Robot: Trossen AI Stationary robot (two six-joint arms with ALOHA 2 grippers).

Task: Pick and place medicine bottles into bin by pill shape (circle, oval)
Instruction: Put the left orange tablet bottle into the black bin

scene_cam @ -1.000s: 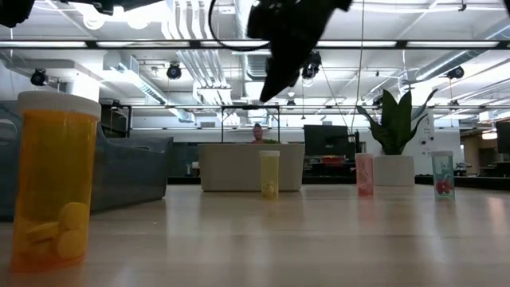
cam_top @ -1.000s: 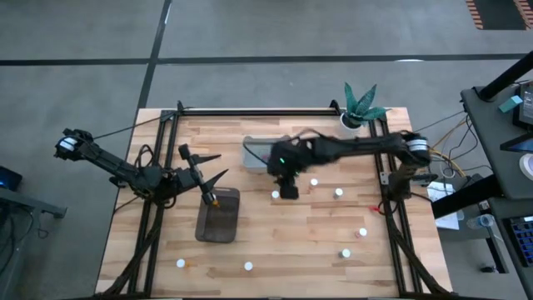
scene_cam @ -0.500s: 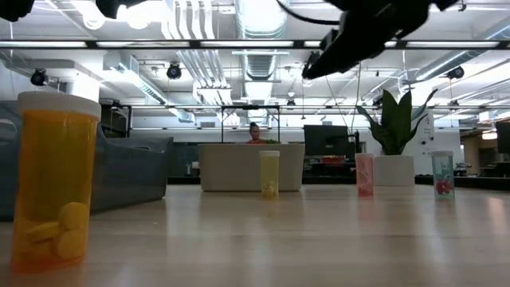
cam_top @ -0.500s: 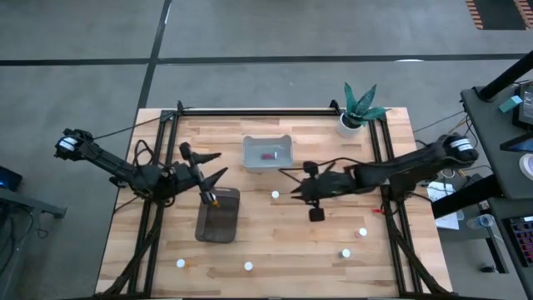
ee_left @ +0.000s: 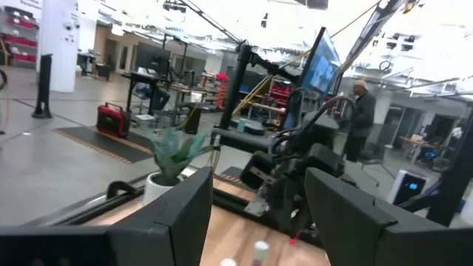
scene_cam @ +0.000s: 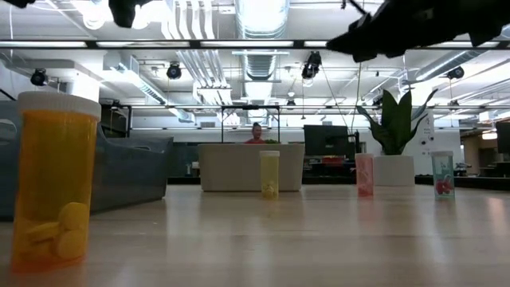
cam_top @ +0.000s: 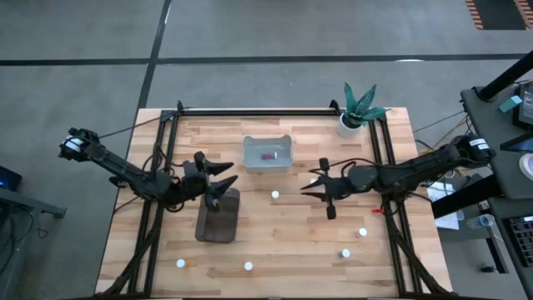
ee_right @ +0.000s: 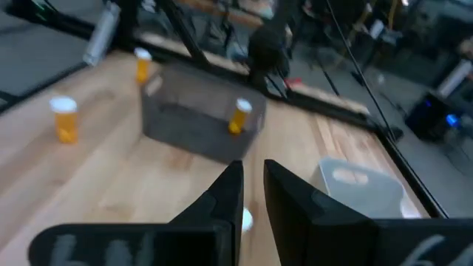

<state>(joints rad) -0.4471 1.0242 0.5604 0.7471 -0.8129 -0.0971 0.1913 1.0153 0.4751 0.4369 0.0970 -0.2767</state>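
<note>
The right end effector (cam_top: 313, 185) hangs above the middle of the surface (cam_top: 283, 237), fingers (ee_right: 229, 193) pinched to a narrow gap and holding nothing. The left end effector (cam_top: 226, 178) sits over the dark bin (cam_top: 218, 215) with its fingers (ee_left: 185, 210) spread wide — also empty.

Bottles stand loose on the wood: one (cam_top: 276, 195) just below the clear bin (cam_top: 267, 152), two (cam_top: 362, 232) (cam_top: 345, 252) near the right edge, two (cam_top: 181, 263) (cam_top: 248, 267) along the front. The clear bin holds something pink (cam_top: 267, 156). In the low view an amber bottle (scene_cam: 54, 179) of yellow pills stands close — others (scene_cam: 269, 174) farther back.
</note>
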